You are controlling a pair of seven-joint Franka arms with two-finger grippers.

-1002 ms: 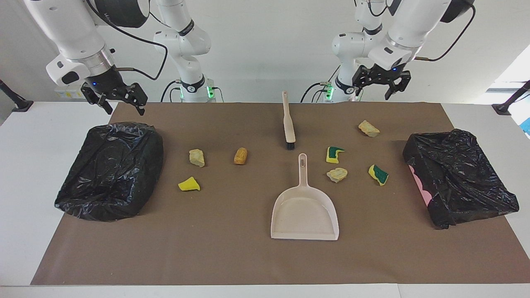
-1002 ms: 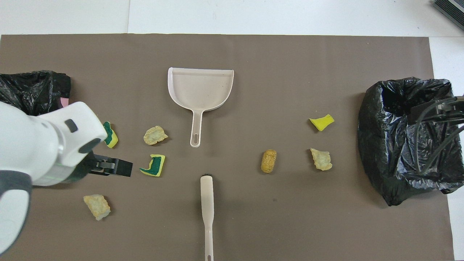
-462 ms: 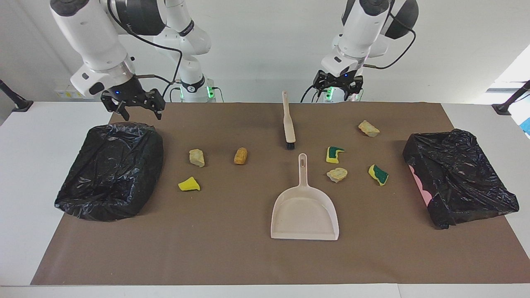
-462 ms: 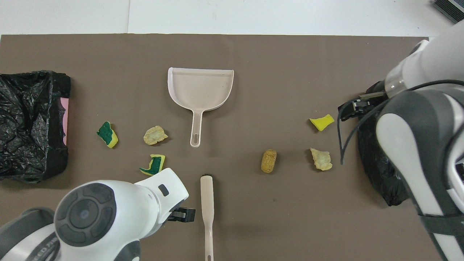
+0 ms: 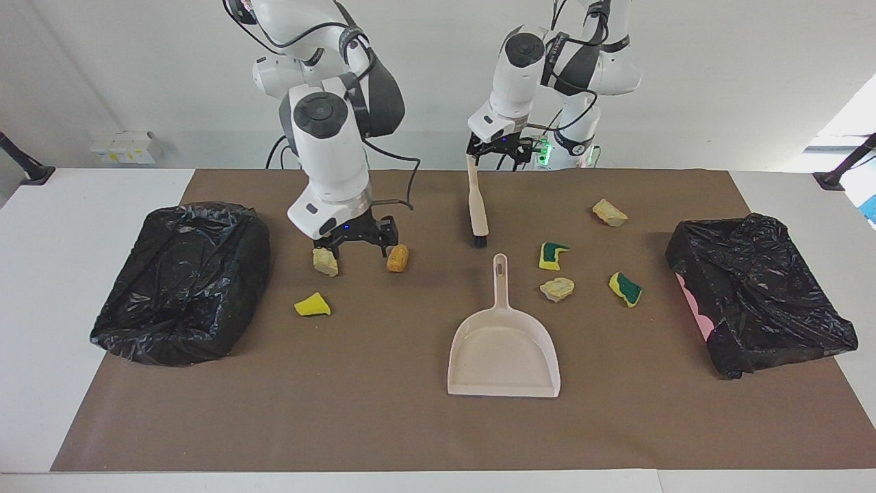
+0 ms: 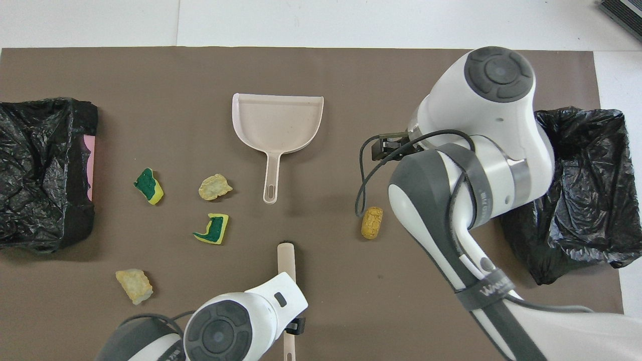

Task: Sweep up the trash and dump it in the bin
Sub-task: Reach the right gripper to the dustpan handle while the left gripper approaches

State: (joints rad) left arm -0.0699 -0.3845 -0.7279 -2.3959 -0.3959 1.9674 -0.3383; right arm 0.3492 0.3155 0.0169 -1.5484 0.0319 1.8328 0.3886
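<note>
Going across the facing view from its left edge. The black bin (image 5: 181, 281) sits at the right arm's end of the table (image 5: 61, 226). The right gripper (image 5: 356, 241), fingers apart and empty, hangs high between a beige chunk (image 5: 326, 261) and the orange-brown lump (image 5: 397, 257), with a yellow scrap (image 5: 313, 305) farther from the robots.

Risk: a low sideways move here could knock either piece away from the dustpan (image 5: 504, 342) before any sweeping starts.

The left gripper (image 5: 494, 149), fingers apart, is at the handle end of the brush (image 5: 476, 202); it is not yet closed on it. Risk: an off-centre close near the table's robot-side edge could swing the bristles toward the dustpan handle.

Four more scraps lie toward the left arm's end: a green-and-yellow sponge (image 5: 553, 255), a beige chunk (image 5: 558, 289), another sponge (image 5: 625, 288) and a beige piece (image 5: 608, 213). A second bagged bin (image 5: 756, 294) stands at that end.

Open room: the wide brown mat (image 5: 342, 418) toward the camera-side edge is bare, and the dustpan mouth faces it.
</note>
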